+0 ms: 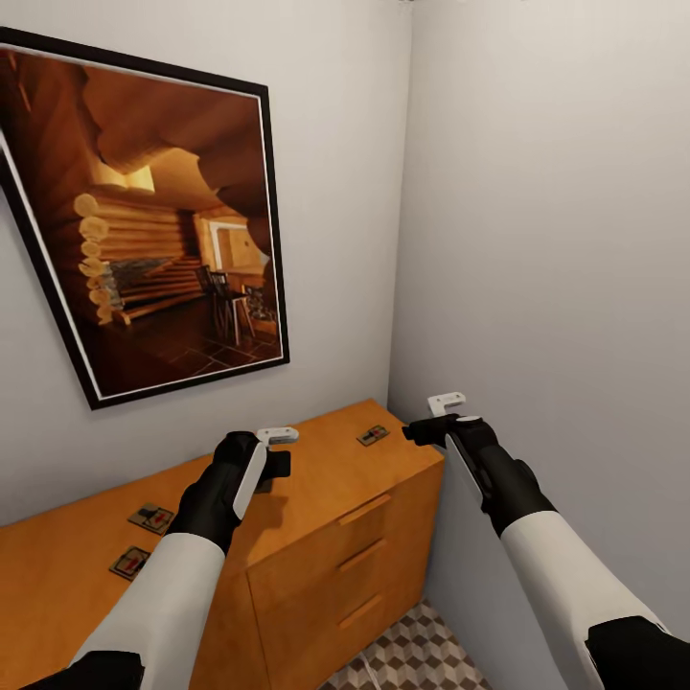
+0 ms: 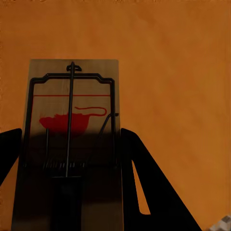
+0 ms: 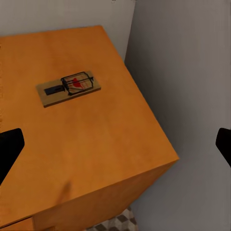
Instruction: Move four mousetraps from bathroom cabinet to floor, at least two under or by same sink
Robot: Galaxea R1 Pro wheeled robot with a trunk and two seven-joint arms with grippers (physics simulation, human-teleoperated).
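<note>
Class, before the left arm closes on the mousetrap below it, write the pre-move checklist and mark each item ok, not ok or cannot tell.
1. Left gripper open: ok, dark fingers stand apart.
2. Mousetrap under left gripper sits between the fingers: ok.
3. Fingers low enough to grip the board: cannot tell.
4. Trap lies flat on the cabinet: ok.
5. Right gripper free and open: ok, hovering off the cabinet's right end.
6. Other mousetraps apart from the gripper: ok.

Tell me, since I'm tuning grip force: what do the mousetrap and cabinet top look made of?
Mousetrap: pale bare wood board by its faint grain, with thin dark wire, likely metal, and a printed red mouse. Cabinet top: smooth orange-brown wood or veneer, matte with a soft sheen.
</note>
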